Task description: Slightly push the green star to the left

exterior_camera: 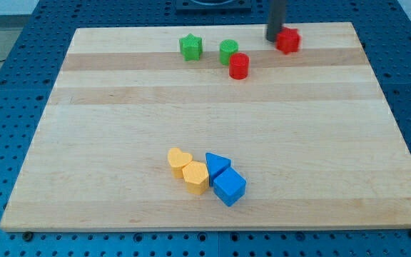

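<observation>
The green star [190, 47] lies near the view's top, left of centre, on the wooden board [120, 143]. A green cylinder [228, 51] sits just to its right, with a red cylinder [239, 66] touching that one's lower right. My tip [274, 38] is at the view's top right of centre, against the left side of a red star-like block [288, 41]. The tip is well to the right of the green star, with the green cylinder between them.
Near the view's bottom centre sit a yellow heart [179, 159], a yellow hexagonal block [195, 176], a blue triangle [217, 164] and a blue cube [229, 187], clustered together. The board rests on a blue perforated table.
</observation>
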### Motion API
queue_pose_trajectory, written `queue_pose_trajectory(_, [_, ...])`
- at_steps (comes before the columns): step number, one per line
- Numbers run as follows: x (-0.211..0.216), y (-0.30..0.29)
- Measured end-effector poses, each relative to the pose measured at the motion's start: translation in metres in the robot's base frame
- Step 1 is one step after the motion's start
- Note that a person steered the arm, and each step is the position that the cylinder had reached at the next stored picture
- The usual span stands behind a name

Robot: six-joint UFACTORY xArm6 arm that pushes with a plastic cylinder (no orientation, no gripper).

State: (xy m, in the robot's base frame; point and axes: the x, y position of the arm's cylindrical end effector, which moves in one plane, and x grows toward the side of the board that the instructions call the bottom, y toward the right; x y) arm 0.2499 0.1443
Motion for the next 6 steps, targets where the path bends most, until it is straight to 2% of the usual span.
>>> queue_pose_trajectory(1, [0.008,0.02])
queue_pose_trajectory(2, [0.004,-0.018])
queue_pose_trajectory(3, [0.01,-0.028])
queue_pose_trajectory(4, [-0.001,-0.074])
queue_pose_trajectory(5, [0.014,-0.135])
queue_pose_trajectory(6, [0.024,-0.157])
